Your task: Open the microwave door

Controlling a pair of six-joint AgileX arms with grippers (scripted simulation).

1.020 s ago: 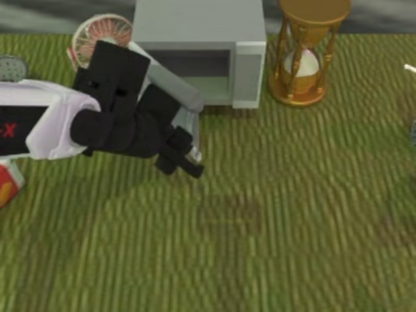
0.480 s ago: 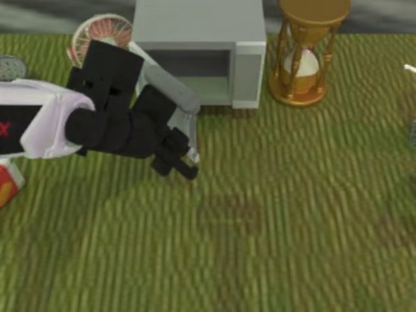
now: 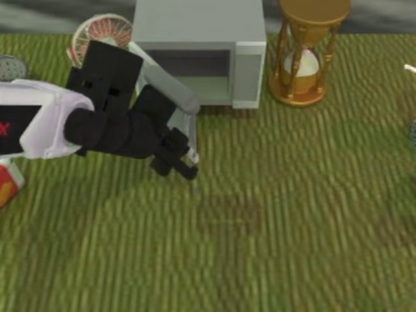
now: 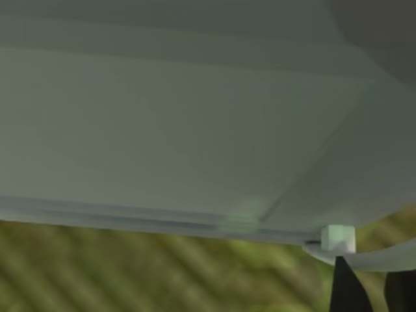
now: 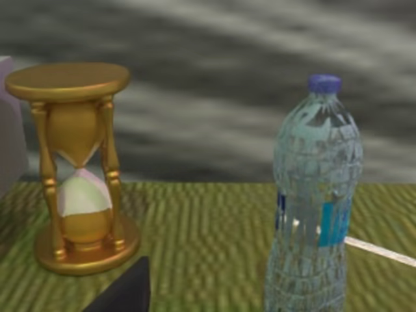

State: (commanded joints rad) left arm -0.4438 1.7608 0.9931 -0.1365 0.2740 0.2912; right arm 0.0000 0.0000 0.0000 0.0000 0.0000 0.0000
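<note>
Silver-grey and boxy, the microwave (image 3: pixel 199 49) stands at the far edge of the bench (image 3: pixel 292 227), a little left of the middle, with a small pink fan (image 3: pixel 97 36) just beside it on the left and a golden hourglass (image 3: pixel 305 55) just beside it on the right. The microwave door (image 3: pixel 170 91) is already swung well out from the front on its left hinge, so the dark cavity shows; the door's long edge runs diagonally from the hinge forward and toward the bench's middle. The left arm reaches in from the bench's left edge, and the left claw (image 3: pixel 185 159) sits at the door's free end, with the door lying back toward the microwave from it. In the left wrist view the pale door panel fills most of the frame, and a small white handle tab (image 4: pixel 338 238) sits right above the dark fingertips (image 4: pixel 348 289); the claw looks closed on the door's free edge, though the contact itself is partly hidden. The left arm is clearly the nearer one. The right arm is parked off the bench's right side; its wrist view shows the hourglass and a clear water bottle (image 5: pixel 315 201), and whether its claw is apart or together cannot be told. Opening further would likely mean sweeping the free end leftward around the hinge.
</note>
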